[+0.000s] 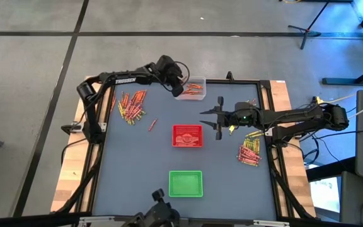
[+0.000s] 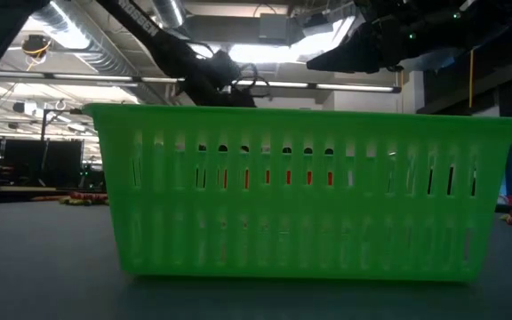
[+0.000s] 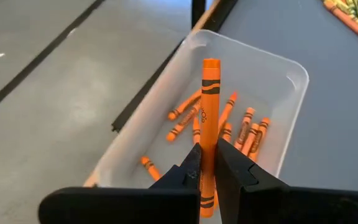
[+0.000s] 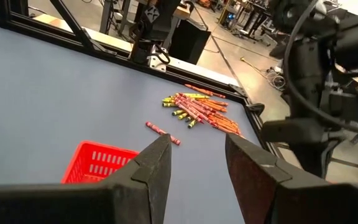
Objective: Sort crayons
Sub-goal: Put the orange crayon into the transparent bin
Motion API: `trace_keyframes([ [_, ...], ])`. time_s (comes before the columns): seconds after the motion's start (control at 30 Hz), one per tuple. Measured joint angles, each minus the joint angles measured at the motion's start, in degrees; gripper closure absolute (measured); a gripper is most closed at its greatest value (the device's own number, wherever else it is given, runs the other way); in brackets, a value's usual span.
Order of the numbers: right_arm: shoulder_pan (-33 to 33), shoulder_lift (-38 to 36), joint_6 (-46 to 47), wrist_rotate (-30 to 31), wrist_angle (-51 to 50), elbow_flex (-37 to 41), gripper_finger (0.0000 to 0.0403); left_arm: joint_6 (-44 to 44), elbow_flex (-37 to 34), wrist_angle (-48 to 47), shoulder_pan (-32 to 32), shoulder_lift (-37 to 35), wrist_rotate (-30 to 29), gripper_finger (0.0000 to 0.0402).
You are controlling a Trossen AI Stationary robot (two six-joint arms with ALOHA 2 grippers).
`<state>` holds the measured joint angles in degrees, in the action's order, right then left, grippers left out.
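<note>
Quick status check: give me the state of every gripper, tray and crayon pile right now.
Left gripper: shut on an orange crayon, over the clear tray.
Right gripper: open, empty, above the table beside the red tray.
Clear tray: holds several orange crayons.
Red tray: contents unclear.
Green tray: looks empty.
Left pile: unsorted, mixed.
Right pile: unsorted, mixed.
Loose crayon: lying alone on the table.

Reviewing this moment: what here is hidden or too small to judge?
- Low view: the green tray fills the frame, hiding most of the table.
- High view: crayons in the clear tray are too small to count.
- Left wrist view: the held orange crayon hides part of the clear tray.
</note>
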<state>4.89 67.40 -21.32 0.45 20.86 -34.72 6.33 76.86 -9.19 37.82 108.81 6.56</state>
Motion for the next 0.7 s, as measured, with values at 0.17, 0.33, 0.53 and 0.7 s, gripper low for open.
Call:
trace_keyframes([
  [0.17, 0.0, 0.0, 0.0, 0.0, 0.0, 0.0, 0.0252, 0.0, 0.0, 2.8, -0.5, 2.7, -0.1, 0.0393],
  [0.33, 0.0, 0.0, 0.0, 0.0, 0.1, 0.0, 0.0252, -0.2, 0.0, 1.9, -0.5, 3.8, -0.8, 0.0379],
  [0.53, 0.0, 0.0, 0.0, 0.0, 0.1, 0.0, 0.0252, -1.3, 0.0, 0.9, -0.5, 3.9, -2.6, 0.0334],
  [0.7, 0.0, 0.0, 0.0, 0.0, 0.1, 0.0, 0.0252, -1.4, 0.0, 0.6, -0.5, 3.2, -2.6, 0.0299],
])
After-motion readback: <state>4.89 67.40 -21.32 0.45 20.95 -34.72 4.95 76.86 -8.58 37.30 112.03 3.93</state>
